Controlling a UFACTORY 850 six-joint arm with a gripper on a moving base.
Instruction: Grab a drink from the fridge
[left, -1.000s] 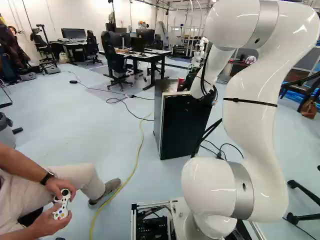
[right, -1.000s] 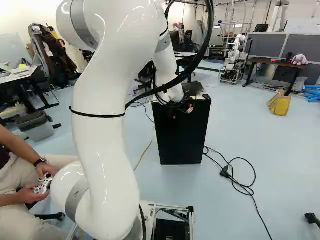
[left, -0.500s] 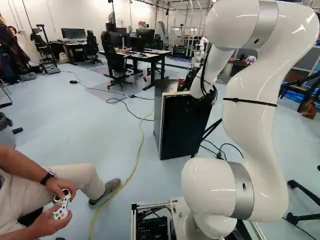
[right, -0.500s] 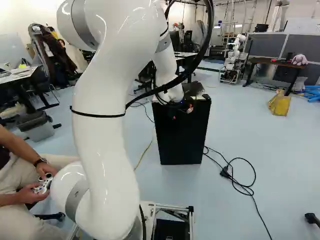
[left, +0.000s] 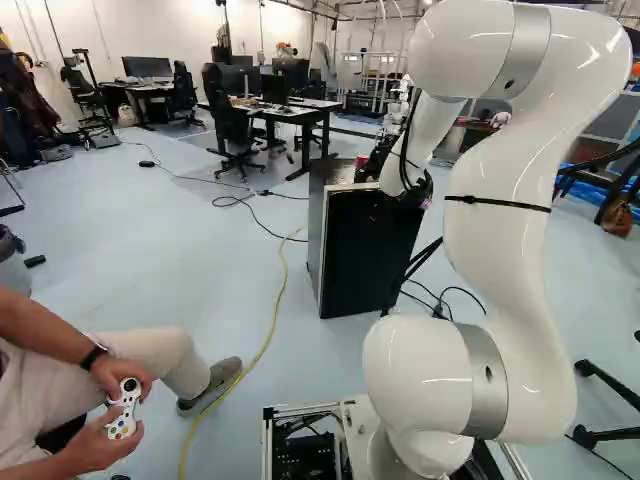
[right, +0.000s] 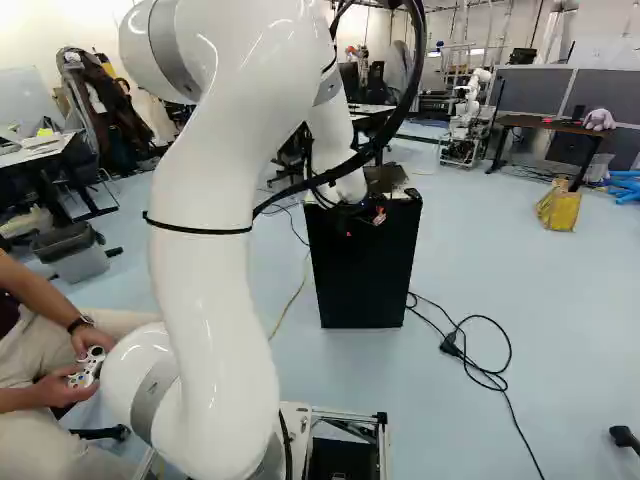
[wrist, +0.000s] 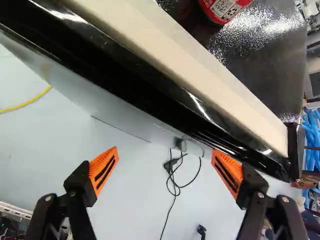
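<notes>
My gripper is wide apart, holding nothing, by the fridge. The fridge's long top door edge slants ahead, nearer one finger, so I should turn to match it. A red can stands on top. I can't see any drink inside.

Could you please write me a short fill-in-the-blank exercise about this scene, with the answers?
1. The red cylindrical container stands on ____ of the black box-shaped fridge.
2. Gripping nothing, the black two-finger gripper is not shut but ____.
3. The game controller in the person's hands is mostly ____ in colour.

Missing words: top; open; white.
</notes>
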